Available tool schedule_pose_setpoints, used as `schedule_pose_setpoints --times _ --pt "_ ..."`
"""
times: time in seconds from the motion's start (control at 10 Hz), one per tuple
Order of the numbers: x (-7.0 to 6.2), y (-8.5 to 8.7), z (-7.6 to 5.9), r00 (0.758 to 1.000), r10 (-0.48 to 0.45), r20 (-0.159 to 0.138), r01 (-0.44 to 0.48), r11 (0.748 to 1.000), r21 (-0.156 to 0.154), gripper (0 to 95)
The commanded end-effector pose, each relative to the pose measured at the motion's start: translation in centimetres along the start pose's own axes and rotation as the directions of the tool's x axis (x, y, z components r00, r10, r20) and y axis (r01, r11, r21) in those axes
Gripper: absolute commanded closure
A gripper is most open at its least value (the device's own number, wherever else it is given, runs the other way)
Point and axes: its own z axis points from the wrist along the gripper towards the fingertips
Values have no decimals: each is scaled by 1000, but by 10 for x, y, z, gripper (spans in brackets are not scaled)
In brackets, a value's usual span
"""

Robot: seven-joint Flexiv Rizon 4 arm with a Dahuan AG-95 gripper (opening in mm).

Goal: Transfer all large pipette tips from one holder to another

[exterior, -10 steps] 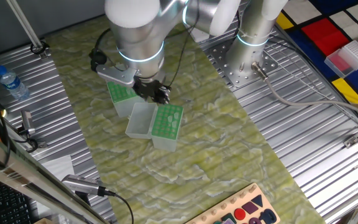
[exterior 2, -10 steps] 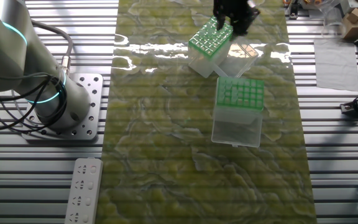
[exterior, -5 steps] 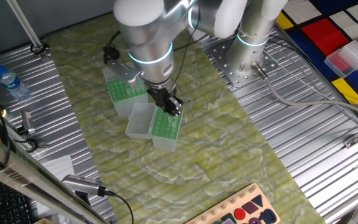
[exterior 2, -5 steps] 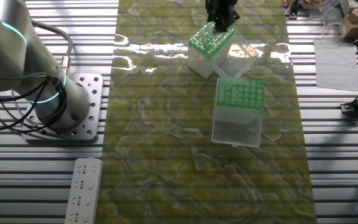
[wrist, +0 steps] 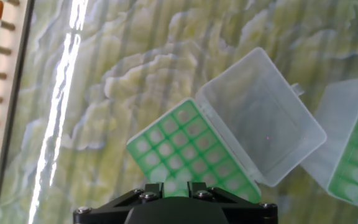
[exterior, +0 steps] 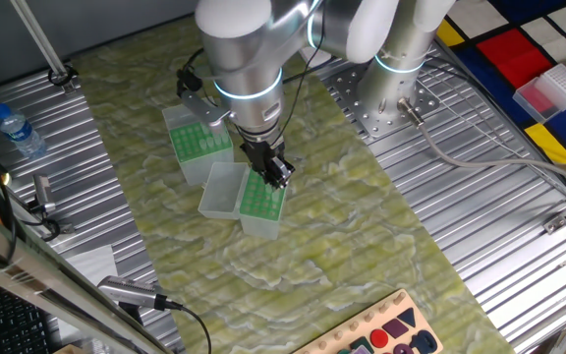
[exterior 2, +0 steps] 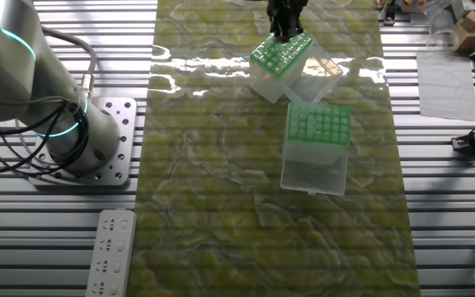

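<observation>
Two clear holders with green rack plates stand on the mottled green mat. My gripper [exterior: 279,173] hangs just above the nearer holder [exterior: 263,200], whose open lid [exterior: 221,189] lies beside it. The second holder [exterior: 200,144] stands behind. In the other fixed view the gripper [exterior 2: 285,29] is over the far holder [exterior 2: 277,56]; the second holder [exterior 2: 320,125] is nearer. In the hand view the gripper [wrist: 173,185] is over the rack grid [wrist: 191,152], and its fingers [wrist: 151,186] stand close together round a pale piece that looks like a large pipette tip. The second holder [wrist: 356,165] shows rows of pale tips.
A water bottle [exterior: 18,131] lies on the metal table at the left. A board of coloured shapes [exterior: 386,332] sits at the front edge. A white rack beside a clear box stands at the far right. A power strip [exterior 2: 110,252] lies by the arm's base [exterior 2: 56,124].
The gripper has moved from beside the back holder across to a spot above the holder with the lid next to it, and has come lower over its rack.
</observation>
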Motion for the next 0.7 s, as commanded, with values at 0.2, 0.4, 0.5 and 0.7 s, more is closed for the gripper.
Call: schedule_pose_setpoints --times 0.2,0.4,0.5,0.7 --pt "0 0 0 998 -64 -11 64 997 35 760" --pt "-1 -3 2 998 -69 -6 69 997 40 760" --pt "-2 -3 3 998 -70 -5 71 997 42 760" --pt "-3 -4 3 997 -75 -4 75 996 45 760"
